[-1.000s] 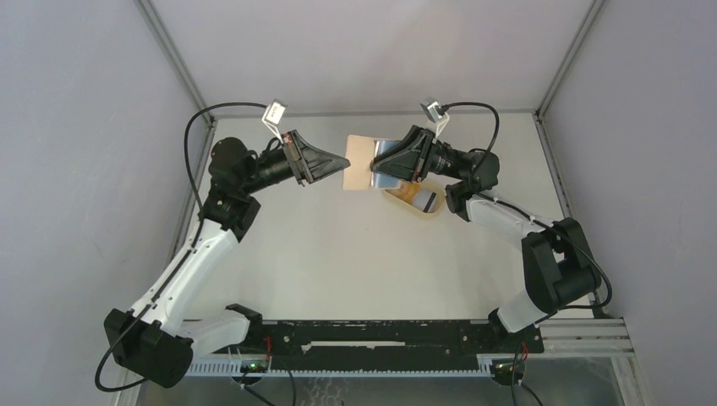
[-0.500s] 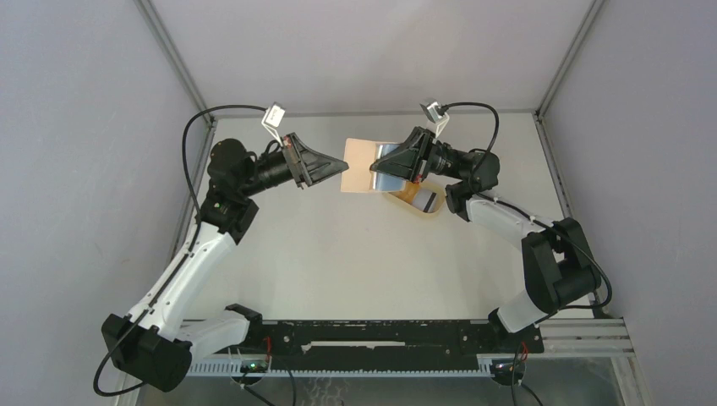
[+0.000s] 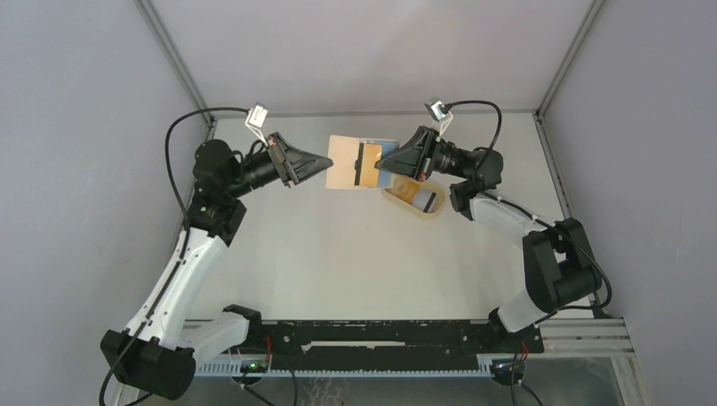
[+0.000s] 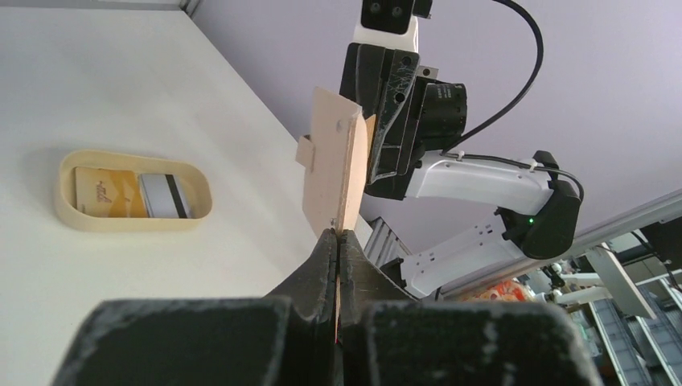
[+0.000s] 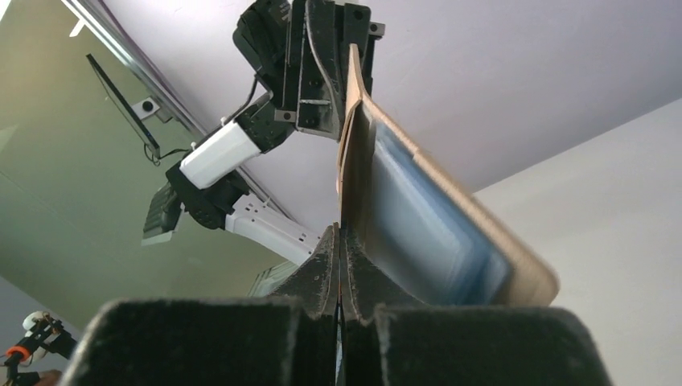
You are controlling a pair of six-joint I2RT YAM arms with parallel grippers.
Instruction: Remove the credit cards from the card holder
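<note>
The tan card holder [image 3: 341, 162] hangs open in the air between both grippers, above the far middle of the table. My left gripper [image 3: 327, 161] is shut on its left edge, which shows in the left wrist view [image 4: 331, 161] with the snap tab on the side. My right gripper [image 3: 378, 162] is shut on the holder's right side, and a thin credit card [image 3: 362, 165] with a dark stripe lies across the holder's inner face. A blue-grey card [image 3: 387, 179] sits in the holder's right half; it also shows in the right wrist view [image 5: 426, 217], blurred, beside my shut right gripper [image 5: 339, 229].
An oval tan tray [image 3: 420, 214] with a raised rim lies on the table below the right gripper. It holds a gold card and a pale card with a dark stripe [image 4: 165, 195]. Grey walls close in the back and sides.
My left gripper has moved left with the card holder's edge. The holder now spreads wider, and the dark-striped card shows on its inner face. The right gripper has stayed nearly in place.
</note>
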